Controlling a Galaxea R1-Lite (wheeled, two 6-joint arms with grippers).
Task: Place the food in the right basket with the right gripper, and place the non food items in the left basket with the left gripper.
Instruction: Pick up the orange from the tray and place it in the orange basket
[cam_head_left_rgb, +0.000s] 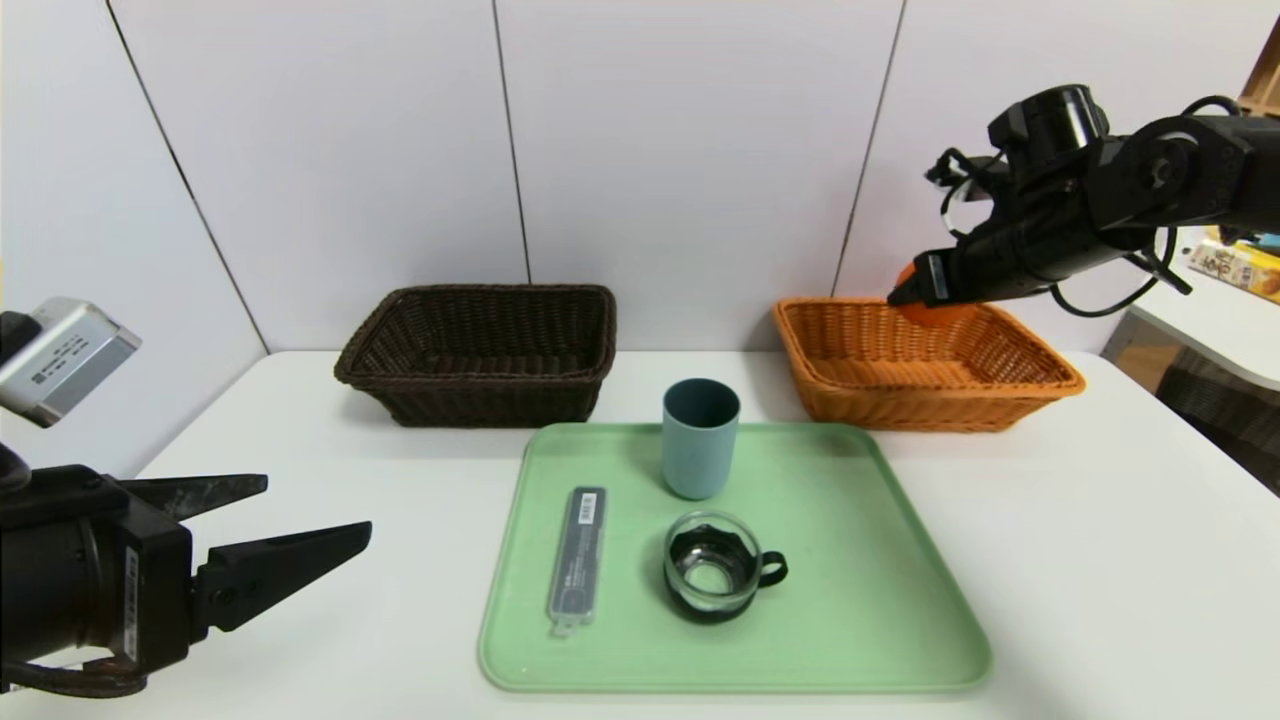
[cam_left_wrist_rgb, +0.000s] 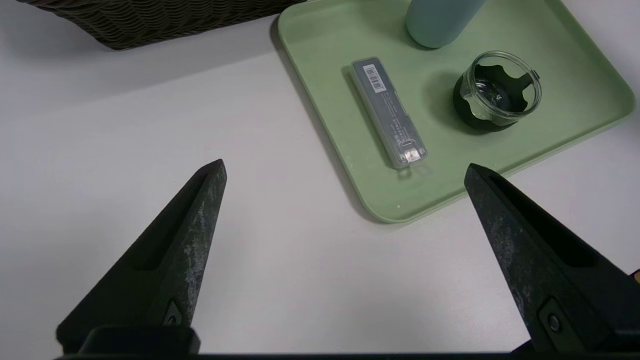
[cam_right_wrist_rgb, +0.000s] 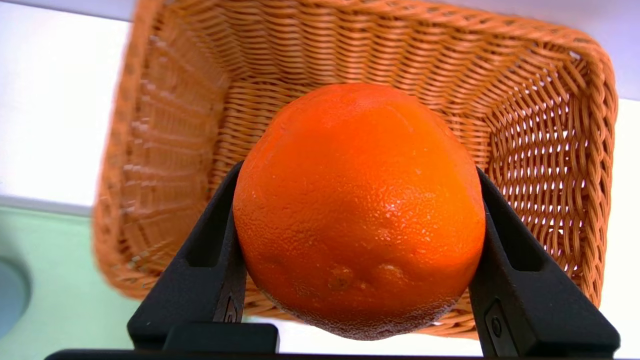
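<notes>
We see the right end effector (cam_right_wrist_rgb: 357, 210) clamped on the orange (cam_right_wrist_rgb: 357, 215) above the tan basket (cam_head_left_rgb: 1020, 385), while the left end effector (cam_left_wrist_rgb: 345, 170) hangs wide, holding nothing.

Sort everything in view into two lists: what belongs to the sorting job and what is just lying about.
Job:
- round orange fruit, clamped in the right gripper
- orange-tan wicker basket
- dark brown wicker basket
- blue-grey tumbler
- clear glass cup
- dark grey case
- open left gripper

Lying about:
- green tray
- white table
</notes>
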